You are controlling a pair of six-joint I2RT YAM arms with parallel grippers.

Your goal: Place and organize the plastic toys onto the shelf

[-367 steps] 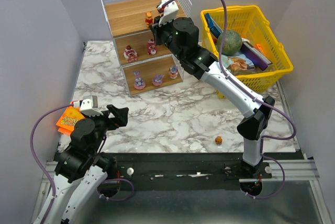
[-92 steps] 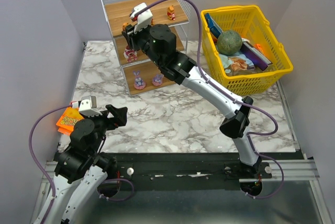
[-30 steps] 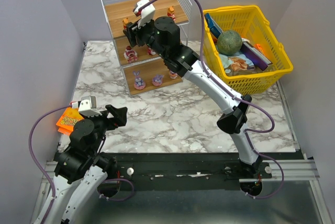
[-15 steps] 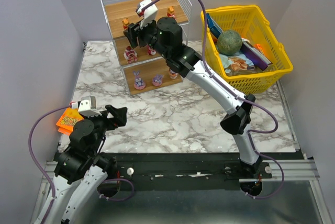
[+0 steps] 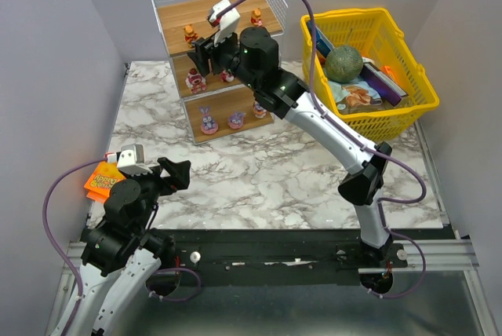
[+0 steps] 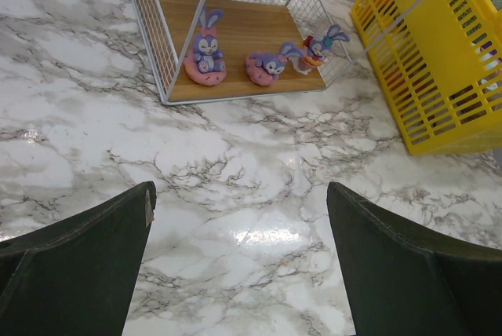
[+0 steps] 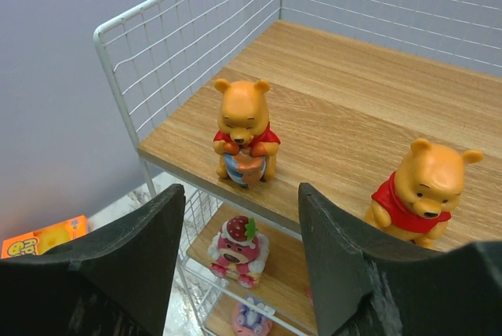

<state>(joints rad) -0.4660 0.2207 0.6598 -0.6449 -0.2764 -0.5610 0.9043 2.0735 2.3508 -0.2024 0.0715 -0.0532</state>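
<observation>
The shelf (image 5: 213, 45) stands at the table's far left. Three orange bear toys (image 7: 245, 130) (image 7: 421, 187) stand on its top board; in the top view two show, one bear (image 5: 190, 34) at the left and another (image 5: 256, 16) at the right. A red-pink toy (image 7: 238, 251) sits on the middle board. Three purple toys (image 6: 206, 57) (image 6: 267, 65) (image 6: 318, 47) line the bottom board. My right gripper (image 7: 241, 195) hangs open and empty just in front of the left bear. Well above the table's front left, my left gripper (image 6: 239, 195) is open and empty.
A yellow lattice basket (image 5: 408, 108) stands right of the shelf and holds a green ball (image 5: 343, 61) and packets. An orange packet (image 5: 100, 180) lies at the table's left edge beside my left arm. Walls close in on the left, right and back.
The small orange toy that lay near the right arm's base now stands at the top board's left front. My right gripper has drawn back from it, jaws apart. The left arm is still.
</observation>
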